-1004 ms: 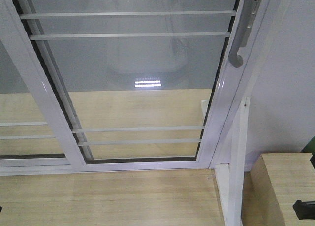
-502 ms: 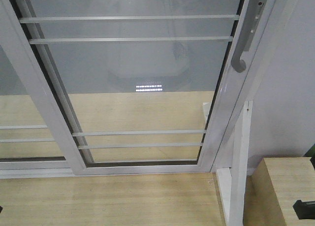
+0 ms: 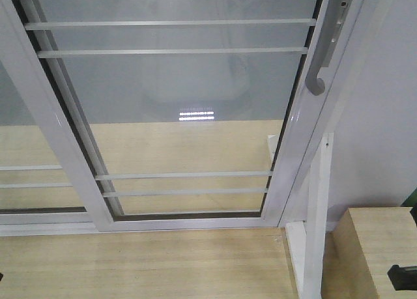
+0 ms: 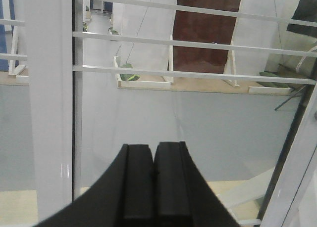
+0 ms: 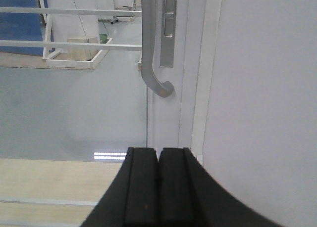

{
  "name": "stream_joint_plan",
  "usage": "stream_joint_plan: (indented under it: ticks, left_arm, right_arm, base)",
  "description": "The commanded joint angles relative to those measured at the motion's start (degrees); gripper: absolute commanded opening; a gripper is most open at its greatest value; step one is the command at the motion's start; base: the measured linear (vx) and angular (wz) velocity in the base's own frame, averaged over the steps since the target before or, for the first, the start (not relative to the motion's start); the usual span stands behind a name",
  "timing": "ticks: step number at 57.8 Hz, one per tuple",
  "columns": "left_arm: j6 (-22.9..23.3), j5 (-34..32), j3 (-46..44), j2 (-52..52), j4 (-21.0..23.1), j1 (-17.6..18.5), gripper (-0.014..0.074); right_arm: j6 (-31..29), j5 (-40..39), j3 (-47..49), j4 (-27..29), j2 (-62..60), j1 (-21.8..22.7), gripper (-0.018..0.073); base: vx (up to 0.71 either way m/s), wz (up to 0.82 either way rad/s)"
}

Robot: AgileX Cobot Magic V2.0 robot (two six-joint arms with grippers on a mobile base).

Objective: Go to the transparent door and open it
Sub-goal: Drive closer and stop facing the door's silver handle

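At far left of the front view, the handle-less barred panel is seen overlapped by the left stile of the transparent door. The door fills the centre and is judged shut against the wall-side jamb. Left gripper is held closed on nothing and aimed at barred glass, with no handle in its view, so it is judged parked out of the way. Right gripper is likewise closed and empty, lined up just below the curved grey handle on the right stile, presumably so the handle can be hooked and the door slid left. Contact is not yet made. White post and wooden block are seen at lower right. No container is shown; whether the block is hollow cannot be told
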State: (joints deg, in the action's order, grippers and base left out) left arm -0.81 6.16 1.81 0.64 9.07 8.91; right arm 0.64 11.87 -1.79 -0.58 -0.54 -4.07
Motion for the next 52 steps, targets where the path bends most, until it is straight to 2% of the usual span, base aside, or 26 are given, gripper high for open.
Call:
stream_joint_plan:
  ticks: [1,37,45,52]
  left_arm:
    - [0.2,-5.1,0.8,0.8,0.6,0.2,0.0003]
    - [0.1,-5.2,0.8,0.8,0.4,0.2,0.0003]
    - [-0.3,-9.1,0.8,0.8,-0.7,0.2,0.0003]
    - [-0.3,-11.7,0.8,0.8,-0.8,0.2,0.0003]
  right_arm:
    - [-0.3,-4.6,-0.2,-0.3,0.1,0.2,-0.0001]
    - [-0.6,-6.1,-0.2,-0.3,0.1,0.2,-0.0001]
    - [-0.6,-7.3,-0.2,-0.4,0.1,0.2,-0.0001]
    - [-0.6,-11.5,-0.2,-0.6,0.1,0.2,-0.0001]
  base:
    - [0.0,0.0]
    - [0.0,0.0]
    - [0.0,0.0]
    - [0.0,0.0]
